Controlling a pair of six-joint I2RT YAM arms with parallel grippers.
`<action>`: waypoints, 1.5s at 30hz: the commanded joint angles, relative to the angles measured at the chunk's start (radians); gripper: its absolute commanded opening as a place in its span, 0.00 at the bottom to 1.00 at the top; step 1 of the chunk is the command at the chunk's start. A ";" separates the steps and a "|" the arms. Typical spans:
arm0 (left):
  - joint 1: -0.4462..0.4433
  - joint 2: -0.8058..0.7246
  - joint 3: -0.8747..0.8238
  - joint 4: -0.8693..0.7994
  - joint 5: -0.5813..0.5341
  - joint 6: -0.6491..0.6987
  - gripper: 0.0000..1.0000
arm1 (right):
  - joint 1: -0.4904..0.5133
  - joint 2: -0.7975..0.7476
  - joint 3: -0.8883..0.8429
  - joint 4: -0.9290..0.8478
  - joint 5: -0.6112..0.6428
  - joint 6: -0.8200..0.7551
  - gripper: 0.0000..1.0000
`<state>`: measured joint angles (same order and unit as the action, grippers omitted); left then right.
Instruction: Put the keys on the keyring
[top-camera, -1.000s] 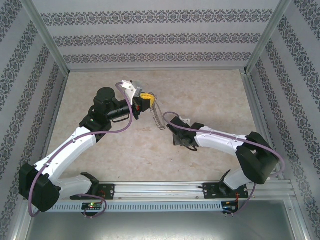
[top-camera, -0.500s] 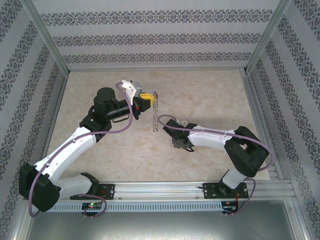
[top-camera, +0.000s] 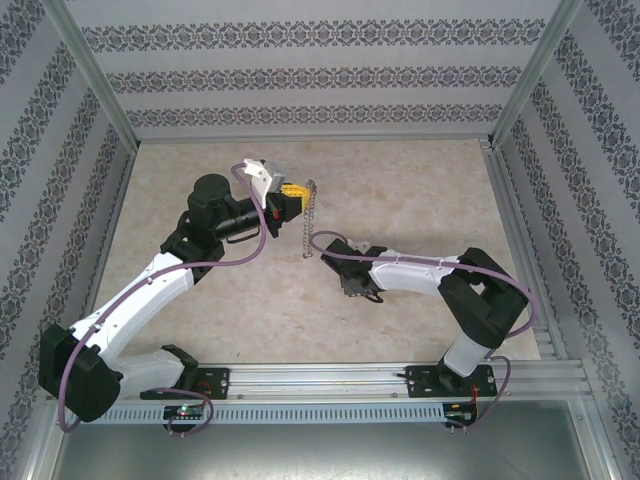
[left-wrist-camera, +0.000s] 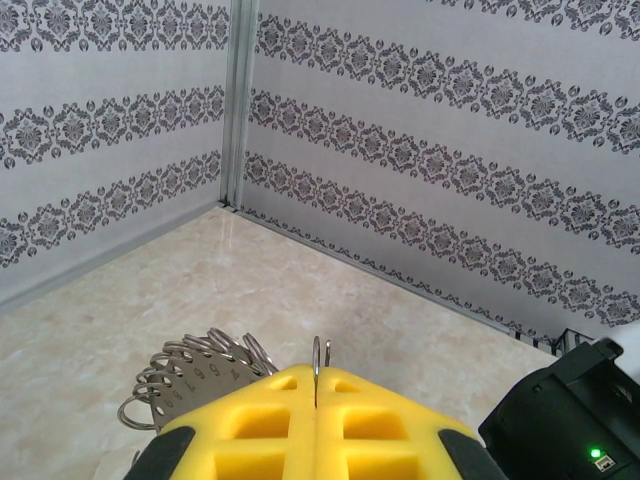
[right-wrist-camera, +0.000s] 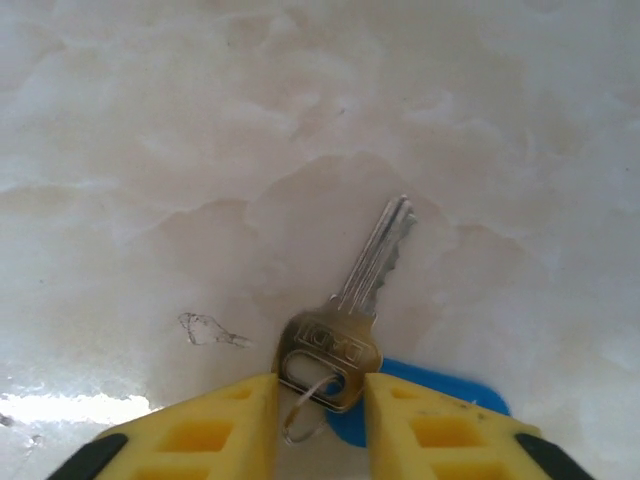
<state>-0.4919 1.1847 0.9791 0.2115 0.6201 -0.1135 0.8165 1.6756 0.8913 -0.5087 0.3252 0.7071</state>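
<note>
The top camera sits high behind the arms (top-camera: 150, 290), looking down on the whole table (top-camera: 420, 190). The camera on the left gripper (left-wrist-camera: 316, 385) looks across at the walls (left-wrist-camera: 450, 150). The camera on the right gripper (right-wrist-camera: 320, 400) looks down, very near the same table.

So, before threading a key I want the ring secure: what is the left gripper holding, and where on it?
The keyring: the left gripper has its jaws shut on a thin wire loop at one end, the flat plate with small rings round its edge dangling.

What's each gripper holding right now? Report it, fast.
Left gripper: shut on the keyring.
Right gripper: jaws straddle the key head on the table; whether it grips cannot be told.
</note>
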 joint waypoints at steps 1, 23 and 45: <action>-0.009 -0.001 0.017 0.080 0.014 -0.009 0.00 | 0.006 0.015 -0.005 -0.022 0.030 -0.001 0.25; -0.009 -0.002 0.012 0.089 0.021 -0.022 0.00 | -0.031 -0.212 -0.082 0.064 -0.086 -0.129 0.00; -0.008 0.014 0.006 0.086 0.078 -0.013 0.00 | -0.494 -0.873 -0.324 0.394 -0.935 -0.367 0.00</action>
<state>-0.4919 1.1957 0.9791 0.2226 0.6617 -0.1207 0.3466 0.8280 0.5804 -0.1719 -0.4553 0.3687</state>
